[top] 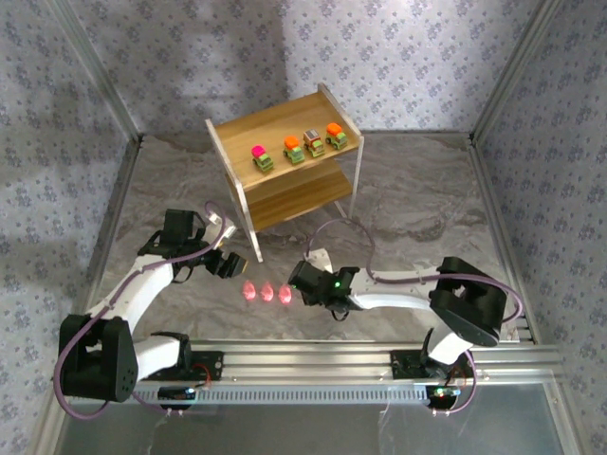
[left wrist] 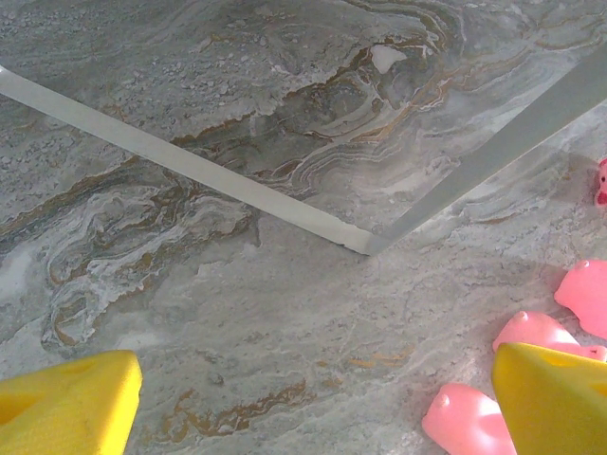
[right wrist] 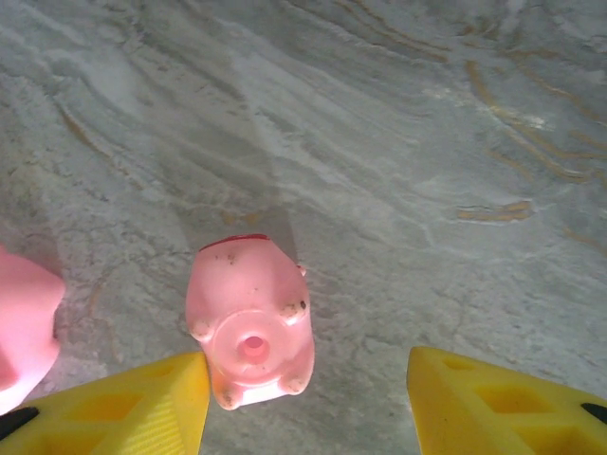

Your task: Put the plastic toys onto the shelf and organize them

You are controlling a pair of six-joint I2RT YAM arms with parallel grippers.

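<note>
Hovering right claw (right wrist: 303, 368), jaws standing wide and empty, over a pink pig (right wrist: 248, 318) near the tabletop's (top: 408, 218) near edge; four cars (top: 296, 150) are sitting on the shelf's (top: 294, 194) top tier. Next: centring, lowering, closing.

This looks like a robot test cell in a lab, not a home. Wallpapered panels (top: 379, 47) on metal posts (top: 95, 68) close in the marble-patterned table (top: 417, 209). A left arm (top: 142, 282) and a right arm (top: 403, 301) are bolted to an aluminium rail (top: 313, 358) at its near edge.
</note>
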